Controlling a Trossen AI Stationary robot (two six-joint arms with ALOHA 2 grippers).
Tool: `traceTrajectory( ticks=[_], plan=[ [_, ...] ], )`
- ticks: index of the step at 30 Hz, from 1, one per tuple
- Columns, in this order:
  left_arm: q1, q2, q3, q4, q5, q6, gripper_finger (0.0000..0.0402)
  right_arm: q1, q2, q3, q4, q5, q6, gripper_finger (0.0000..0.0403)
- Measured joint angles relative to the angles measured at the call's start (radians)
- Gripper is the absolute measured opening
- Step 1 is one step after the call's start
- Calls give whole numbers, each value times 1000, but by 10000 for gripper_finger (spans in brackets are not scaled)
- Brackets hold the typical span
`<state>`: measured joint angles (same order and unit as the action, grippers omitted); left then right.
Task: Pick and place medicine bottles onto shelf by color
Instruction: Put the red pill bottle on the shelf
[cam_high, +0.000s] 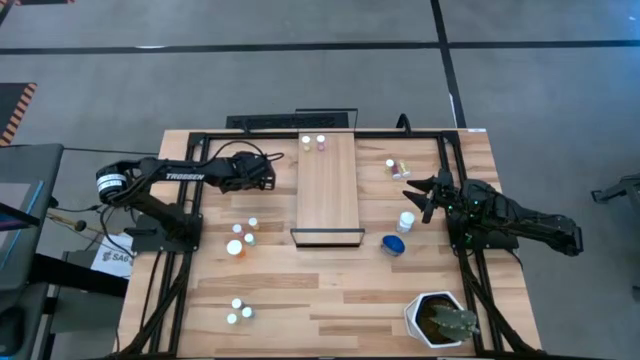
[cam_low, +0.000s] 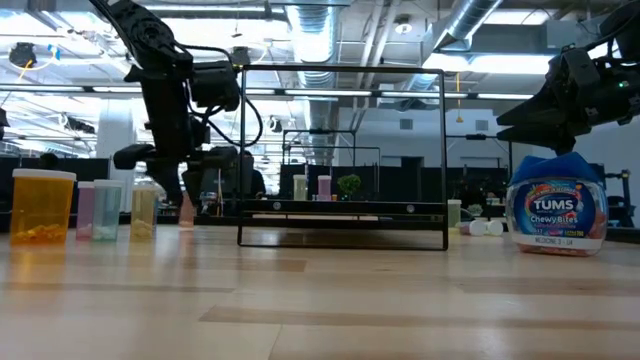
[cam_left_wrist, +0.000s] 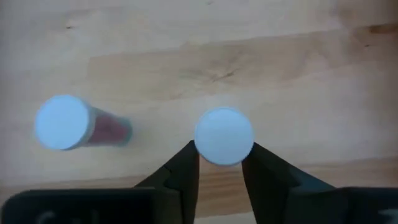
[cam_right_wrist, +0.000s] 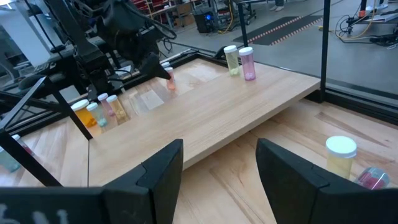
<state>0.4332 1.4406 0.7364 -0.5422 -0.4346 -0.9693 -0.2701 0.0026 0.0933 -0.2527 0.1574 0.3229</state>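
Two bottles (cam_high: 314, 143) stand at the shelf (cam_high: 328, 188)'s far end, about thirteen others dot the plank table (cam_high: 300, 300); left gripper (cam_left_wrist: 221, 163) fingers clamp a white-capped bottle (cam_left_wrist: 224, 135), right gripper (cam_right_wrist: 219, 163) fingers apart.

One shelf (cam_high: 328, 190) lies at the centre of the high view, with two medicine bottles (cam_high: 313, 142) at its upper end. Left of it stands a cluster of four small bottles (cam_high: 243, 235), and at lower left a group of three (cam_high: 238, 311). Right of the shelf are one white bottle (cam_high: 406, 220) and one blue bottle (cam_high: 393, 243). At upper right the lying bottles (cam_high: 396, 167) look like two or three, too small to count surely. The left wrist view shows two more: one pink bottle (cam_left_wrist: 78, 124) and one capped bottle (cam_left_wrist: 224, 135). There is one plant pot (cam_high: 420, 318) at lower right.
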Motion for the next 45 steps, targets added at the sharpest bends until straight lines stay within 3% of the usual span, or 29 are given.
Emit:
traceTrajectory(
  ticks=[12, 17, 22, 27, 37, 45],
  plan=[
    [0, 8, 45, 298, 14, 200, 80, 0, 0, 0, 0, 0, 0, 225],
    [-8, 79, 183, 290, 6, 315, 80, 0, 0, 0, 0, 0, 0, 225],
    [-14, 219, 378, 148, -10, 404, 80, 0, 0, 0, 0, 0, 0, 225],
    [-19, 326, 508, 116, 20, 468, 80, 0, 0, 0, 0, 0, 0, 225],
    [-27, 380, 537, 146, 117, 479, 80, 0, 0, 0, 0, 0, 0, 225],
    [-34, 406, 537, 155, 122, 484, 80, 0, 0, 0, 0, 0, 0, 225]
  ],
)
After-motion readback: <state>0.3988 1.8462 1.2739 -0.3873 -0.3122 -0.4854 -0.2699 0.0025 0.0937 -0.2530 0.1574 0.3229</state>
